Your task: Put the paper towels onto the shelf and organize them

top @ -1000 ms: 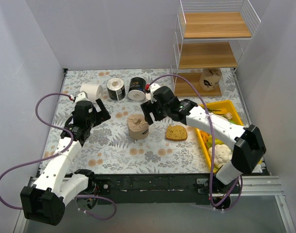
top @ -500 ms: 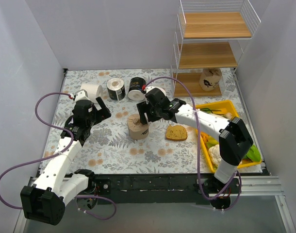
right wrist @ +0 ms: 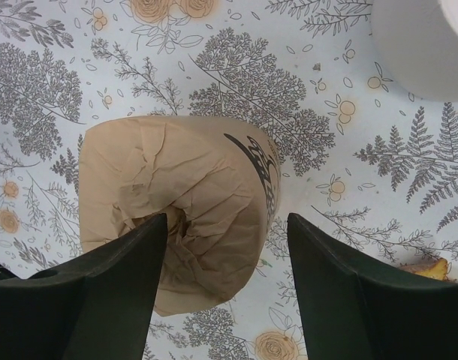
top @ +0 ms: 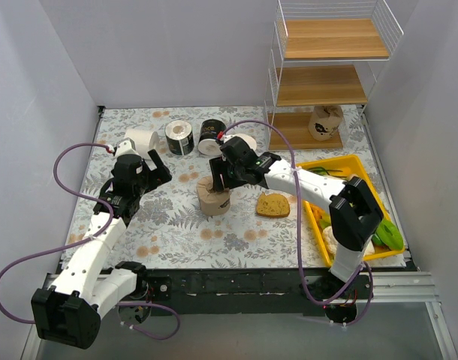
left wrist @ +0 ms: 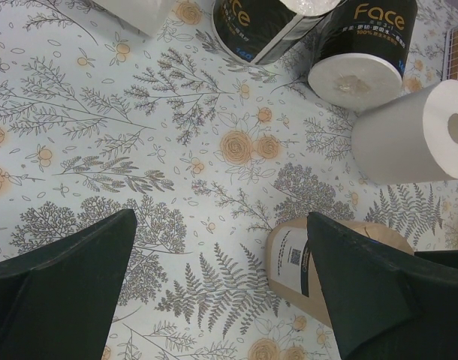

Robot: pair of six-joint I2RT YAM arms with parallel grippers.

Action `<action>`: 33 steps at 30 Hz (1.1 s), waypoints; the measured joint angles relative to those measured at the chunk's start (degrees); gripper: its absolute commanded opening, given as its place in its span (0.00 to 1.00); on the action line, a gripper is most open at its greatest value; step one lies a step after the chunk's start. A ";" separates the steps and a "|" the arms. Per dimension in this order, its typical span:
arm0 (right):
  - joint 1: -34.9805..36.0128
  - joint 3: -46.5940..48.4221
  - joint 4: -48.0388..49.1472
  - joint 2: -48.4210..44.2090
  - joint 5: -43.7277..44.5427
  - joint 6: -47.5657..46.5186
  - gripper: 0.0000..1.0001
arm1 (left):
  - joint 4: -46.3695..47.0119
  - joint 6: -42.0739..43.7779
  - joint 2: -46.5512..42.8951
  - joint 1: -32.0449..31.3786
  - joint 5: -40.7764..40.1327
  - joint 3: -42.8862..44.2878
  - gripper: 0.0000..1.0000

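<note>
right gripper (right wrist: 225, 225) open over a tan, dark-printed paper roll (right wrist: 199, 172) standing mid-table

its dark fingers are spread, one above the roll's crumpled top, the other just beside its wall, clamping nothing. the left gripper (left wrist: 221, 217) hangs wide open over the floral tablecloth (top: 176, 225). black-wrapped rolls (top: 179, 137) and plain white rolls (top: 143, 139) lie farther back. a second tan roll (top: 326, 122) stands on the lowest board of the white wire shelf (top: 319, 86).
</note>
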 measured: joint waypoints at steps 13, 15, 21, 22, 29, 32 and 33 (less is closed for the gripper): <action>0.04 0.61 -0.22 2.08 0.94 4.55 0.44 | 0.00 0.02 -0.44 0.00 0.00 0.00 0.98; 0.04 0.61 -0.26 2.08 1.22 5.18 0.41 | -0.02 0.02 -0.46 0.00 0.00 0.00 0.98; -0.09 0.61 -0.48 1.97 2.56 6.71 0.38 | -0.02 0.02 -0.79 0.00 0.00 0.00 0.98; -0.24 0.48 -0.59 1.75 2.89 6.91 0.37 | 0.00 0.02 -0.90 0.00 0.00 0.00 0.98; -8.11 -5.79 -1.29 -7.41 4.42 8.11 0.36 | 0.00 0.02 -1.42 0.00 0.00 0.00 0.98; -14.43 -8.81 -1.22 -14.36 4.90 8.26 0.36 | 0.00 0.02 -1.49 0.00 0.00 0.00 0.98; -16.92 -9.51 -1.09 -16.83 5.22 8.22 0.36 | 0.00 0.02 -1.53 0.00 0.00 0.00 0.98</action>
